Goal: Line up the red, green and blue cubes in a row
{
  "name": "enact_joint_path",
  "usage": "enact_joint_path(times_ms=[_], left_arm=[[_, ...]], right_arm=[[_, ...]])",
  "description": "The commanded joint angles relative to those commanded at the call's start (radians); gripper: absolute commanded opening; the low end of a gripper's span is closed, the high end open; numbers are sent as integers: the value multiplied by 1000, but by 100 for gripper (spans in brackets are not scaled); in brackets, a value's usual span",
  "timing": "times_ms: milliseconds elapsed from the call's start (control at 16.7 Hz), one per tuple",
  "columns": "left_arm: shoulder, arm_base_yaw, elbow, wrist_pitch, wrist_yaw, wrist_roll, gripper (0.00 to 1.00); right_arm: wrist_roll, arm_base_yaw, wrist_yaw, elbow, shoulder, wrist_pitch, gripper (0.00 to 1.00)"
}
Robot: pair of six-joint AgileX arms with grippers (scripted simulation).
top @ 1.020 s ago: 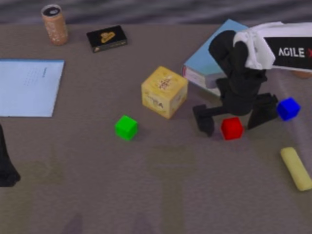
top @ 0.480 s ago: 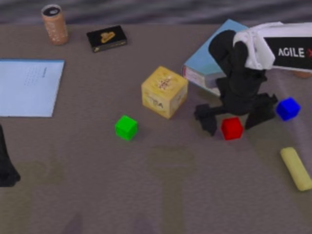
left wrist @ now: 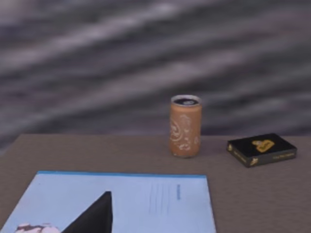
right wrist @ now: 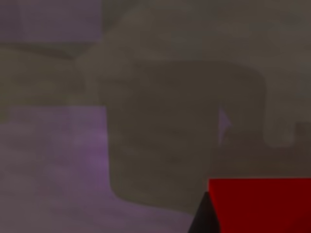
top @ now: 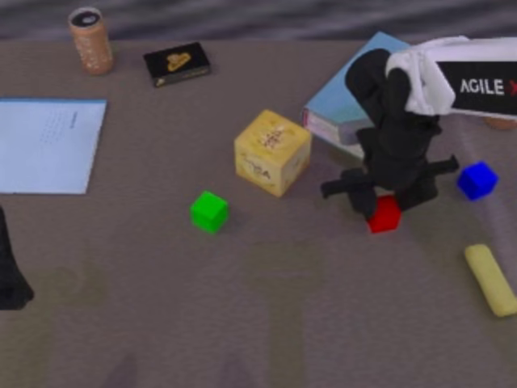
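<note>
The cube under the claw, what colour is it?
Bright red; the top view shows it best.

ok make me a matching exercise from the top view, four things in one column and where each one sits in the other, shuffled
Things:
1. red cube
2. green cube
3. blue cube
4. can

Places:
A. far left corner of the table, beside the black box
B. alone on bare table, near side of the yellow box
C. between the fingers of the right gripper
D. right of the right gripper, farther back than the yellow bar

Pairs: 1-C, 2-B, 3-D, 4-A
</note>
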Motion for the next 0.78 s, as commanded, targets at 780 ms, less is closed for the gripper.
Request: enact_joint_path(times_ms=[780], left_arm=[[0,0,0,0,0,0,100]], right_arm=[[-4,3,8,108,-92,-171,0]])
